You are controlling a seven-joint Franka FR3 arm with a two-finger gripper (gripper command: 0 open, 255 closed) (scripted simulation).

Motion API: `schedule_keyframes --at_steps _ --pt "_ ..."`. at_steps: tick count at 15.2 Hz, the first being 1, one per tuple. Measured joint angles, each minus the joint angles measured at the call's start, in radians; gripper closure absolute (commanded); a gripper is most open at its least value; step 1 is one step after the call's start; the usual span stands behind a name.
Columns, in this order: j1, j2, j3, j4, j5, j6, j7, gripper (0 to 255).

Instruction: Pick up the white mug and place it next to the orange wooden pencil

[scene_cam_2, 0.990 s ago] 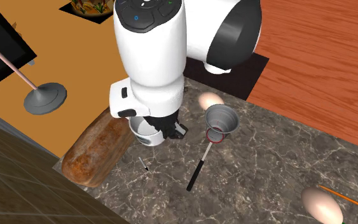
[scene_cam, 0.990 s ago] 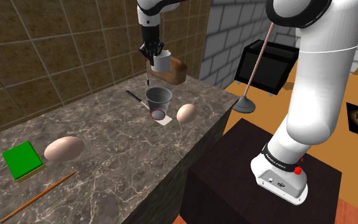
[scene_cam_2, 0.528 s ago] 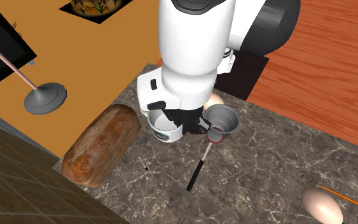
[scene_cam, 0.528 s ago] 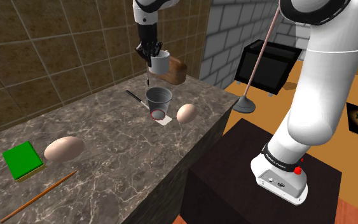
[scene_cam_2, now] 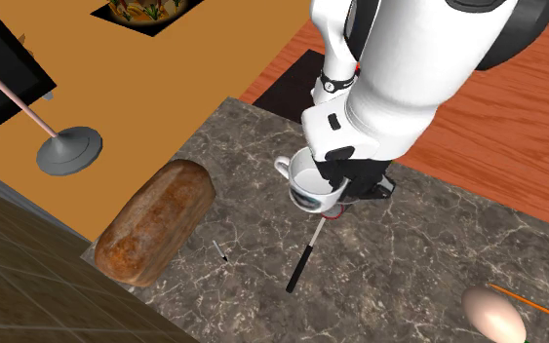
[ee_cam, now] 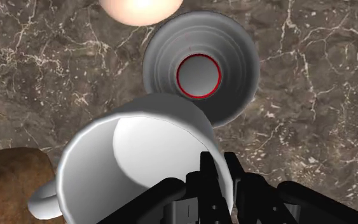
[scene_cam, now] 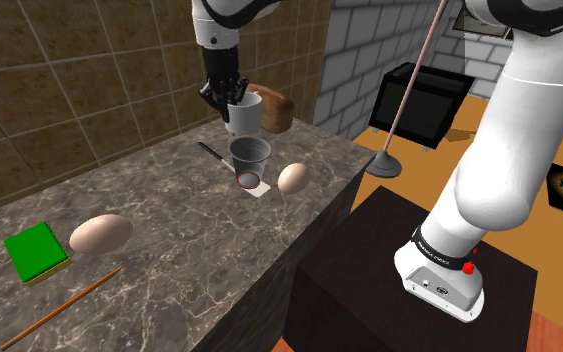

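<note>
While the black gripper [scene_cam: 225, 93] is clamped on the rim of the white mug [scene_cam: 244, 114], the mug hangs upright above the far end of the dark marble counter [scene_cam: 169, 210]. It is over the grey ribbed cup [scene_cam: 250, 156] and just beside the brown bread loaf [scene_cam: 278, 108], with its handle turned toward the loaf. A small egg [scene_cam: 292, 178] lies right of the cup in the shoulder view. The orange pencil [scene_cam: 61, 307] lies at the counter's near-left end, past a larger egg [scene_cam: 100, 234] and a green block [scene_cam: 35, 250], well apart from the mug.
</note>
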Motion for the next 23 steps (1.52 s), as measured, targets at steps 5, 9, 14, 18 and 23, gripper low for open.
schedule_keyframes --at_steps 5,9,14,18,23 --pt "0.056 -0.047 0.047 -0.065 0.013 0.015 0.102 255" --pt "0.106 -0.056 0.089 -0.072 0.016 0.010 0.192 255" --pt "0.164 -0.073 0.139 -0.097 0.025 0.015 0.299 255" --pt "0.219 -0.054 0.185 -0.074 0.017 0.007 0.401 255" --pt "0.288 -0.006 0.235 -0.019 -0.004 -0.011 0.522 255"
